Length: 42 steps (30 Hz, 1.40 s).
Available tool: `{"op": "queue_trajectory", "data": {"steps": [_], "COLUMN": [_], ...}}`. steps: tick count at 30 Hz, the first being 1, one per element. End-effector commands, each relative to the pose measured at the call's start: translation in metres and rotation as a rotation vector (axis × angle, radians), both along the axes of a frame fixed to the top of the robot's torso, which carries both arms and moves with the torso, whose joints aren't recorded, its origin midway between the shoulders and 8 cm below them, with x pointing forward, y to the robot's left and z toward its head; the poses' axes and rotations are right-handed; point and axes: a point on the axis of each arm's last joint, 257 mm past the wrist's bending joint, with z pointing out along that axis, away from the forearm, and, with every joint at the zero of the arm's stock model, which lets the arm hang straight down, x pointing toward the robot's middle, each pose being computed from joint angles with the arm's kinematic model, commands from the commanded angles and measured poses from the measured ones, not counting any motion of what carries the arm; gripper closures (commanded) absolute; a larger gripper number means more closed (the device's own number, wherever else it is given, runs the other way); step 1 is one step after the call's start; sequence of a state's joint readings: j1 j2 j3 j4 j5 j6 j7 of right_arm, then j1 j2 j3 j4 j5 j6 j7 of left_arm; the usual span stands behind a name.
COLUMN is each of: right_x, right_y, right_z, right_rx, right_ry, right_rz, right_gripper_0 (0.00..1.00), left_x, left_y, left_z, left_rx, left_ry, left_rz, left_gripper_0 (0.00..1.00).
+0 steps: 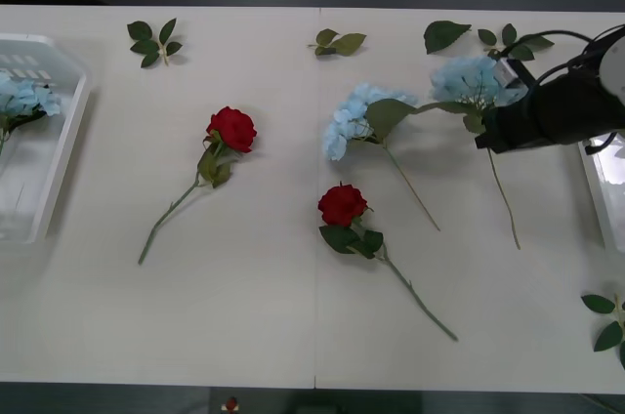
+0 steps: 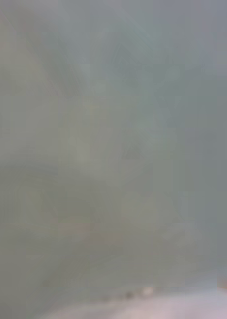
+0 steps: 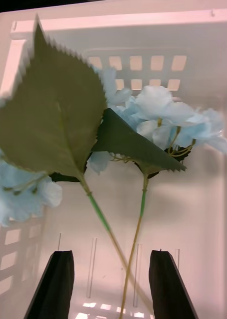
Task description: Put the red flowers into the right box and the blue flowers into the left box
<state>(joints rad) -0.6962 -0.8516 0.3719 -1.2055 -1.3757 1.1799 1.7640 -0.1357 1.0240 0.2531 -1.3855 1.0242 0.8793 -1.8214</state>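
Stock on the desk (image 1: pixel 264 336), as I read it from my station:

- Blue flowers: two stems lie in the left box (image 1: pixel 61 155) at the desk's left edge, blooms toward its slotted wall. One more lies loose on the desk: the middle blue flower (image 1: pixel 356 119), stem running toward the near right; the right blue flower (image 1: pixel 472 79) is at the right gripper by the far right corner, stem running toward the near edge.
- Red flowers: the left rose (image 1: pixel 231 129) and the centre rose (image 1: pixel 342 205), both mid-desk, stems trailing to the near edge.
- Left gripper (image 3: pixel 111 286): released, black fingers apart over the left box, nothing between them but the dropped stems below.
- Right gripper (image 1: pixel 500 131): at the right blue flower, just beside its bloom, across the stem's top. I cannot tell whether it is clenched.
- Right box (image 1: pixel 601 189): rim at the right edge.

Judgement: the right arm is nearer the loose blue stem. Open desk lies between the roses for the carry leftward.
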Motion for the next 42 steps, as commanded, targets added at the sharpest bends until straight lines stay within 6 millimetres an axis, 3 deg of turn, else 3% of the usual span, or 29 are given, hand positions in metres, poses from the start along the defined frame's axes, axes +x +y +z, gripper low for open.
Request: {"op": "queue_trajectory", "data": {"steps": [1, 5, 7, 9, 10, 12, 15, 16, 21, 23, 27, 35, 42], "right_x": [0.009, 0.005, 0.001, -0.001, -0.004, -0.008, -0.012, -0.014, -0.024, -0.028, -0.033, -0.045, -0.045], "right_y": [0.022, 0.041, 0.057, 0.069, 0.086, 0.106, 0.133, 0.147, 0.188, 0.210, 0.238, 0.285, 0.308], "right_z": [0.090, 0.124, 0.141, 0.151, 0.159, 0.170, 0.186, 0.195, 0.213, 0.220, 0.227, 0.232, 0.220], "right_rx": [0.155, 0.177, 0.193, 0.197, 0.207, 0.228, 0.301, 0.342, 0.474, 0.541, 0.617, 0.702, 0.691], "right_ry": [-0.158, -0.291, -0.364, -0.412, -0.462, -0.519, -0.584, -0.620, -0.659, -0.672, -0.685, -0.679, -0.669], "right_rz": [0.129, 0.273, 0.349, 0.400, 0.453, 0.511, 0.550, 0.567, 0.605, 0.612, 0.610, 0.635, 0.628], "right_gripper_0": [1.00, 1.00, 1.00, 1.00, 1.00, 1.00, 1.00, 1.00, 1.00, 1.00, 1.00, 1.00, 1.00], "left_x": [0.000, -0.012, -0.016, -0.017, -0.014, -0.009, -0.001, 0.005, 0.020, 0.027, 0.025, -0.010, -0.042], "left_y": [-0.037, -0.081, -0.114, -0.136, -0.159, -0.185, -0.225, -0.249, -0.312, -0.350, -0.398, -0.444, -0.502], "left_z": [0.048, 0.085, 0.105, 0.113, 0.118, 0.117, 0.105, 0.096, 0.064, 0.038, 0.013, 0.003, 0.019], "left_rx": [-0.031, -0.060, -0.054, -0.056, -0.062, -0.070, -0.101, -0.119, -0.177, -0.249, -0.361, -0.504, -0.623], "left_ry": [-0.003, -0.003, -0.003, -0.001, -0.004, 0.006, 0.043, 0.054, 0.024, -0.005, -0.035, -0.151, -0.316], "left_rz": [-0.094, -0.206, -0.291, -0.341, -0.388, -0.437, -0.488, -0.522, -0.602, -0.636, -0.707, -0.871, -1.030], "left_gripper_0": [0.33, 0.28, 0.28, 0.27, 0.26, 0.16, 0.06, 0.04, 0.04, 0.04, 0.04, 0.04, 0.04]}}
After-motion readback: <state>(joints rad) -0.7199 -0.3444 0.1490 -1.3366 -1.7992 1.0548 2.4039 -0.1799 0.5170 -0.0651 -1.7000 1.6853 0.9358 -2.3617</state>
